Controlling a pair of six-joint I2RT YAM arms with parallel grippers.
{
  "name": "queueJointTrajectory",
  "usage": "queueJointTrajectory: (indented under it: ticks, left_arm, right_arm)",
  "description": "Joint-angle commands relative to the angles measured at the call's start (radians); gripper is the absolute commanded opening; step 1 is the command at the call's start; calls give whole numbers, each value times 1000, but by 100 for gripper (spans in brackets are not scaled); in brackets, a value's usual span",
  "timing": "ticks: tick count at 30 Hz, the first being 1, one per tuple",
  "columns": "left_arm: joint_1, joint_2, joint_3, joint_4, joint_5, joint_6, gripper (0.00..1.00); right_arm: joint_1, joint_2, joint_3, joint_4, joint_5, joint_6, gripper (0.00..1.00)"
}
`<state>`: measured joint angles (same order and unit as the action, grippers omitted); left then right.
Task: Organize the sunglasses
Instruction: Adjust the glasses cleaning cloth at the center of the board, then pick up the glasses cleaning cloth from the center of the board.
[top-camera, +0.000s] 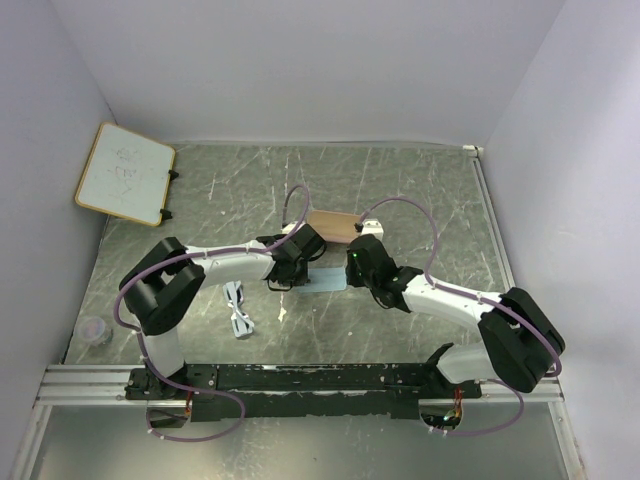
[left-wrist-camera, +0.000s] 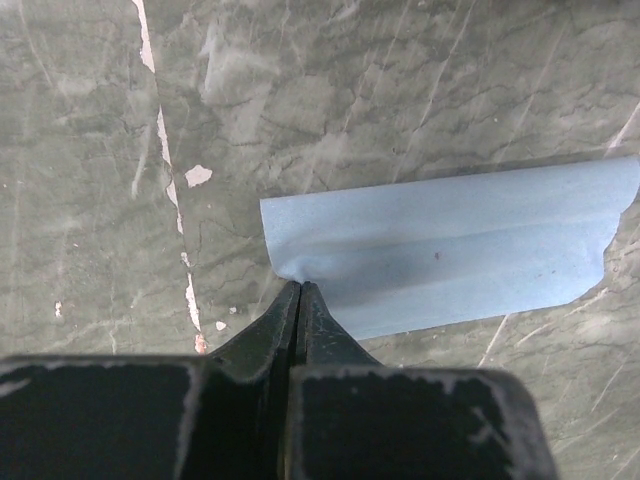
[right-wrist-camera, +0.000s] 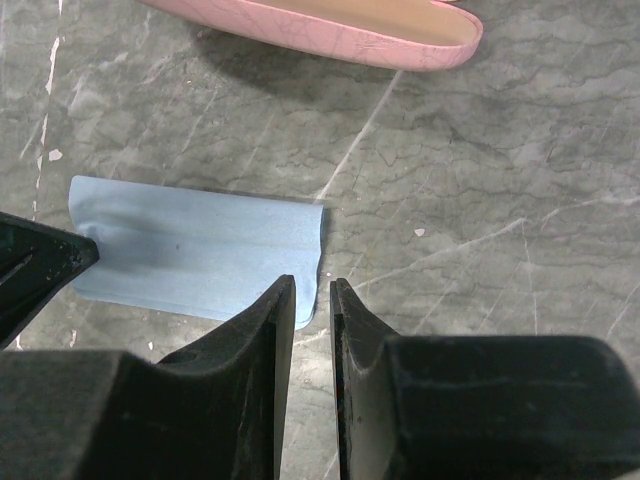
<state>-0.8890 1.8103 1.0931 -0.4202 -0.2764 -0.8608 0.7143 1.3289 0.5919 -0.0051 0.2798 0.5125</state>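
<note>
The green marbled table (top-camera: 420, 190) carries a light blue-grey cloth (left-wrist-camera: 450, 250), with the tan-pink case (right-wrist-camera: 300, 30) just beyond it. The left gripper (left-wrist-camera: 300, 288) is pressed together on the cloth's left corner. The right gripper (right-wrist-camera: 312, 285) stands at the cloth's right edge, its fingers narrowly parted. The white sunglasses (top-camera: 238, 310) lie left of the cloth, well apart from both sets of fingers.

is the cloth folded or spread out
Folded: the cloth shows a rounded, doubled edge at one end and a lengthwise crease.
</note>
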Motion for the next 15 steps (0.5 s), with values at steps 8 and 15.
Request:
queueJointTrajectory:
  ticks: [8,15]
  left_arm:
    - [-17,9,1,-39,-37,61,7]
    - [-17,-4,-17,-36,-53,93,7]
  right_arm:
    - [-7,21,2,5,-9,-7,21]
    - [-7,102,29,7,-58,-10,21]
